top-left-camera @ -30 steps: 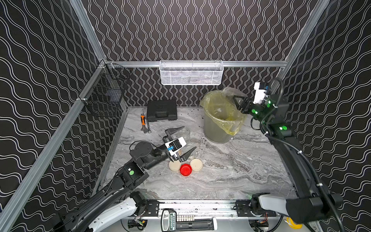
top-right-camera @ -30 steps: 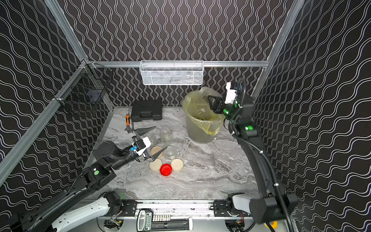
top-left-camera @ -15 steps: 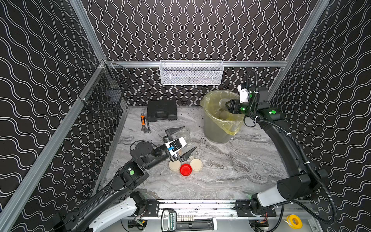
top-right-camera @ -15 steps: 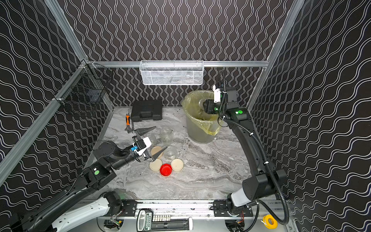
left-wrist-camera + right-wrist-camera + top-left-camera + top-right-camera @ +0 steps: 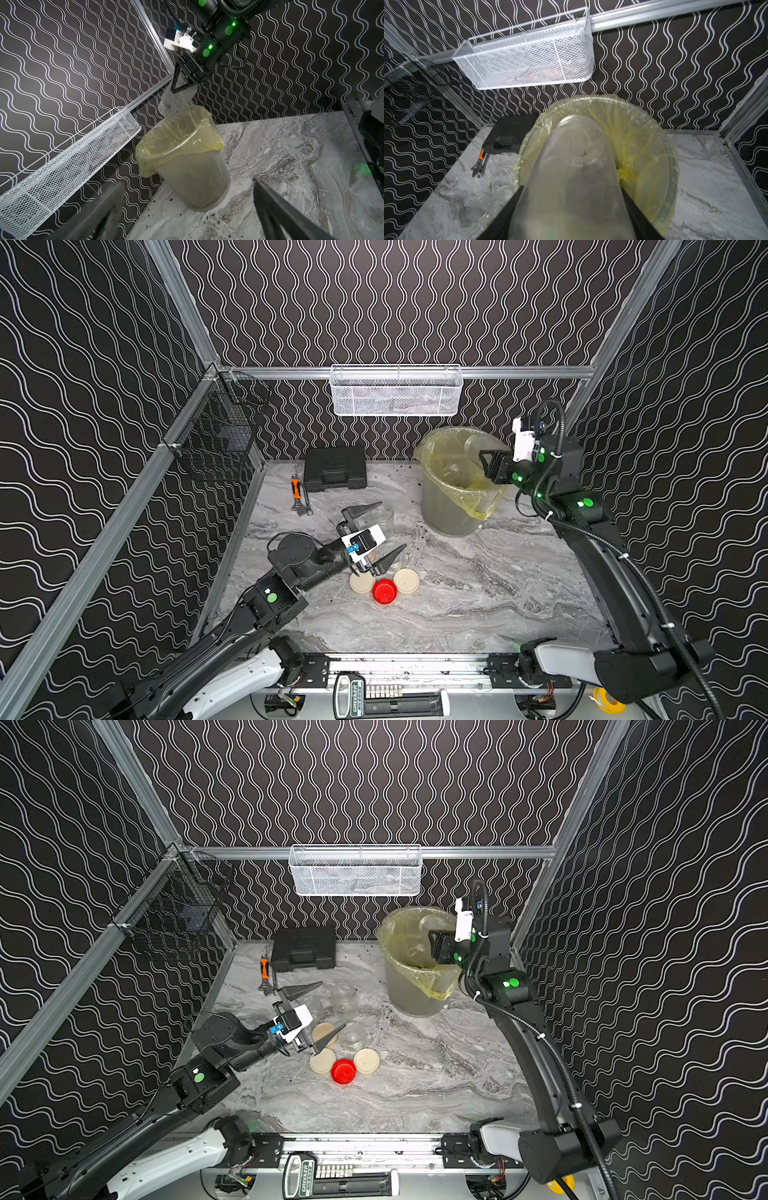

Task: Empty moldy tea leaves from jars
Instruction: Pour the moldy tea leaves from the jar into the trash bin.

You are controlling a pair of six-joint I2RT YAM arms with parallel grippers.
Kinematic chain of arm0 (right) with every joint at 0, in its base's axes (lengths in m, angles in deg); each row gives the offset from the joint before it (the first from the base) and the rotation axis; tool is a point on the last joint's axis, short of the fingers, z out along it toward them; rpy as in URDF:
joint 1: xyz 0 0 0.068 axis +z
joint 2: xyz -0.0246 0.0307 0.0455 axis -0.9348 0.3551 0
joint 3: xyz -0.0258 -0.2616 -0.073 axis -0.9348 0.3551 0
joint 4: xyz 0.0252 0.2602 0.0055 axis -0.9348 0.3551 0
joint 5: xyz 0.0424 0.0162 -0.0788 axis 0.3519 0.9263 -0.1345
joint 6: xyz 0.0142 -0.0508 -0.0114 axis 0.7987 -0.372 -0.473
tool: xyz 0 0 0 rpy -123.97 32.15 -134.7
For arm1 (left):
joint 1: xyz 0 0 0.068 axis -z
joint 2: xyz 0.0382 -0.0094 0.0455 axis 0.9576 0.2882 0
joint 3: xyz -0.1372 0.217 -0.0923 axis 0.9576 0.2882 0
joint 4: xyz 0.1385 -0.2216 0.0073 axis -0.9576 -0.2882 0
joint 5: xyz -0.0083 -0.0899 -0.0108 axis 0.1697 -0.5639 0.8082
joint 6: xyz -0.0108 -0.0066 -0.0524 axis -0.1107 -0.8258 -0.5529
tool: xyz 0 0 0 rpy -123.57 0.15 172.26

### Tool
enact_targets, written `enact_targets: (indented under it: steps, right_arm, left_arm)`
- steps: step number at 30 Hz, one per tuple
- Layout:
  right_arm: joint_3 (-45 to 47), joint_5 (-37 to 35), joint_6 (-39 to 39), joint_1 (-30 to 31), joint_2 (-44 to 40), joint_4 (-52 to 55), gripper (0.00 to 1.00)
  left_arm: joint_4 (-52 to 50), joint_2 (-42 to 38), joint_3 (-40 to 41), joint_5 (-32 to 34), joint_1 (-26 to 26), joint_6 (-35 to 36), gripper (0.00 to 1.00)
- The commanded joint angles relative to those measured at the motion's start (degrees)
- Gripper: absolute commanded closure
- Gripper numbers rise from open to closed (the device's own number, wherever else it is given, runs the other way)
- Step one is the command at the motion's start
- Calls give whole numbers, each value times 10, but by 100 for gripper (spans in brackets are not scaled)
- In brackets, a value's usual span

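The jar (image 5: 571,166) is tipped mouth-down over the bin (image 5: 172,149) so its leaves drop inside. We see none left in it, only stray leaves (image 5: 216,222) on the table. The right gripper (image 5: 184,86) is clamped around the jar's body. The left gripper (image 5: 332,1004) hovers spread wide and empty above the uncapped jars (image 5: 345,996), ready for the next.

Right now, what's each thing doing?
Right hand, shut on held jar.
Held jar, lid off, tipped over bin.
Left hand, open, empty.
Table jars, upright, lids off.
Lids, lying on table.
Bin, upright, bag-lined.
Case, shut.
Tea leaves, specks scattered on table.
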Motion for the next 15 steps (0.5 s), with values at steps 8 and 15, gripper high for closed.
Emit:
enact_targets:
  steps: [8, 15]
  right_arm:
    - [60, 30, 13, 1, -59, -137, 60]
    - [-67, 35, -24, 1, 77, 62, 60]
  left_arm:
    - [18, 5, -1, -5, -1, -6, 1]
    - [12, 7, -6, -2, -1, -9, 1]
